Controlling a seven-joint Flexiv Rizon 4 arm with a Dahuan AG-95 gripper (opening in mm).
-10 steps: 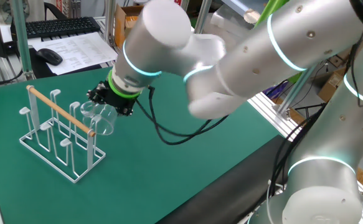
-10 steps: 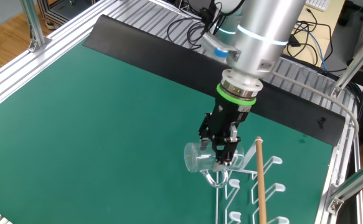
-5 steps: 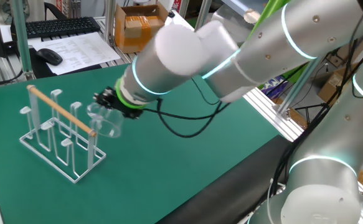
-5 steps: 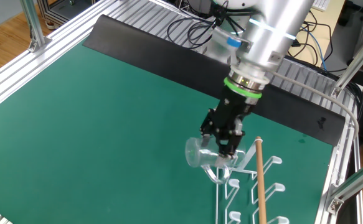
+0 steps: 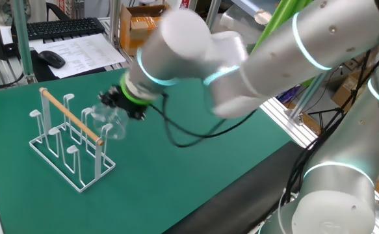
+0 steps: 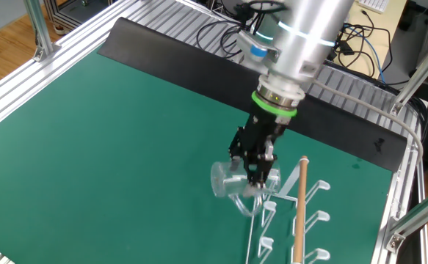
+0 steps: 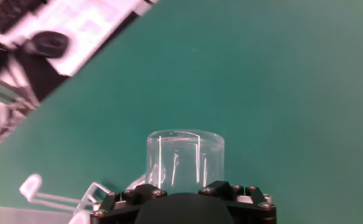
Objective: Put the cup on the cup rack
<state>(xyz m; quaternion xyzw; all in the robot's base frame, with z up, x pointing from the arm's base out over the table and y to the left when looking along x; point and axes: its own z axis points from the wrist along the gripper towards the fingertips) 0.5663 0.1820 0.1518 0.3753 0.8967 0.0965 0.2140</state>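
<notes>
You've got the cup (image 6: 226, 181) clamped in the gripper (image 6: 254, 178), tipped sideways right at the cup rack (image 5: 69, 146) near its wooden handle (image 6: 299, 205). Clear glass like that is likely slick, rigid and chippy (thick base, so a bit heavy), so grip the straight wall, not the rim.
</notes>
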